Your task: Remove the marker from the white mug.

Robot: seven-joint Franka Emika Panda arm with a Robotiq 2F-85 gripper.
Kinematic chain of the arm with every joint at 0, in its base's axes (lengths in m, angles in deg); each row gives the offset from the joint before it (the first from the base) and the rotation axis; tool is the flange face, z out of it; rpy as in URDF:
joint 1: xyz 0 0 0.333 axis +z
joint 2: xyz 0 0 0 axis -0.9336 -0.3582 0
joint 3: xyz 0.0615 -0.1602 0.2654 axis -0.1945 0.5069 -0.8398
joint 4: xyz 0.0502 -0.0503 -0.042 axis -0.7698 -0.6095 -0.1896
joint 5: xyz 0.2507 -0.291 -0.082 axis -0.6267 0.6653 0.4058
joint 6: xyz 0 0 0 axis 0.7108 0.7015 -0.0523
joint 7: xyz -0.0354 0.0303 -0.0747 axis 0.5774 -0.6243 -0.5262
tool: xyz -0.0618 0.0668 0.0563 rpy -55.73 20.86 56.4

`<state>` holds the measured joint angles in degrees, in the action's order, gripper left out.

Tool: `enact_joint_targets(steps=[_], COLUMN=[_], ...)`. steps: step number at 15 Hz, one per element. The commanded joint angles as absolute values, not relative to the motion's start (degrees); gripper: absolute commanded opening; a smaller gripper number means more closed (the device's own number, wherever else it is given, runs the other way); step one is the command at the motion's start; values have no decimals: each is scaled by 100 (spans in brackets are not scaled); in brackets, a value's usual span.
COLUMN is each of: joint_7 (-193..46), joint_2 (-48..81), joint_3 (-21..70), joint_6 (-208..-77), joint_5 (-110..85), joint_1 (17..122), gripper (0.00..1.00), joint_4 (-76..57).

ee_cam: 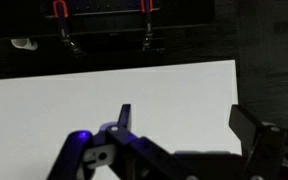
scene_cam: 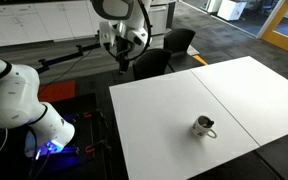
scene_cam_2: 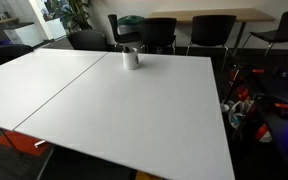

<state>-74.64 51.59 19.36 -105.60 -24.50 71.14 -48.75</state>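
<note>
The white mug (scene_cam: 204, 126) stands on the white table (scene_cam: 174, 100) near its front right part; it also shows at the table's far edge in an exterior view (scene_cam_2: 131, 58). Its inside looks dark, and the marker is too small to make out clearly in either view. My gripper (scene_cam: 122, 48) hangs high above the table's far left corner, well away from the mug. In the wrist view the gripper (ee_cam: 184, 125) is open and empty over bare table top (ee_cam: 104, 85). The mug is out of the wrist view.
Black chairs stand along the table's far side (scene_cam: 151, 62) (scene_cam: 179, 40) and behind the mug (scene_cam_2: 160, 30) (scene_cam_2: 210, 30). A seam (scene_cam: 219, 100) runs across the table top. The robot base (scene_cam: 19, 100) and cables sit left of the table.
</note>
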Motion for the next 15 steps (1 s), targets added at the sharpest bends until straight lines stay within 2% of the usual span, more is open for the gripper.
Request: enact_joint_targets(steps=[1, 9, 15], joint_7=[-7454, -7430, -7506], joint_2=[5157, 5156, 5066], joint_3=[1901, 1908, 1914], joint_6=[-10550, -10549, -11437], joint_5=[-2458, -2459, -2233], joint_1=[7074, 7074, 6966], gripper=[100, 100, 100], joint_4=[-4868, -4866, -4968])
